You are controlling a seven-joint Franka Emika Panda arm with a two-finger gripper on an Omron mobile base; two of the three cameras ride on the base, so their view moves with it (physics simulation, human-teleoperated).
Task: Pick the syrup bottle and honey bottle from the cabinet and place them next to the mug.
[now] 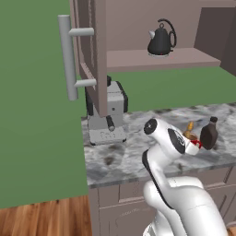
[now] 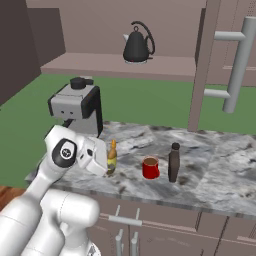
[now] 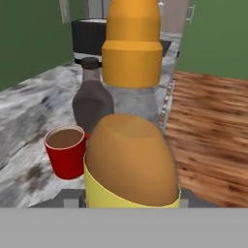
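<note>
The honey bottle (image 2: pixel 112 159) stands upright on the marbled surface (image 2: pixel 220 165), long axis vertical, its pointed orange-brown nozzle up, near the front edge. In the hand view the same bottle (image 3: pixel 131 160) sits very close to the camera, its amber body and yellow label low in the frame and the nozzle rising above. The gripper (image 2: pixel 106 161) is at the bottle's side, level with its body and reaching in roughly level with the surface; the jaws stand narrow, about the bottle's width, closed around it. The finger tips themselves are hidden behind the bottle, so contact is judged from the bottle sitting between them. The red mug (image 2: pixel 150 168) stands just beside the honey bottle, mouth up, apart from it. The syrup bottle (image 2: pixel 173 163) stands upright just beyond the mug, black cap up, so the three form a short row along the surface. The cabinet (image 1: pixel 159 34) hangs above with its door (image 1: pixel 92 50) swung open; a black kettle (image 1: pixel 161 40) sits on its shelf. A grey coffee machine (image 1: pixel 107 115) stands on the surface beneath the door.
</note>
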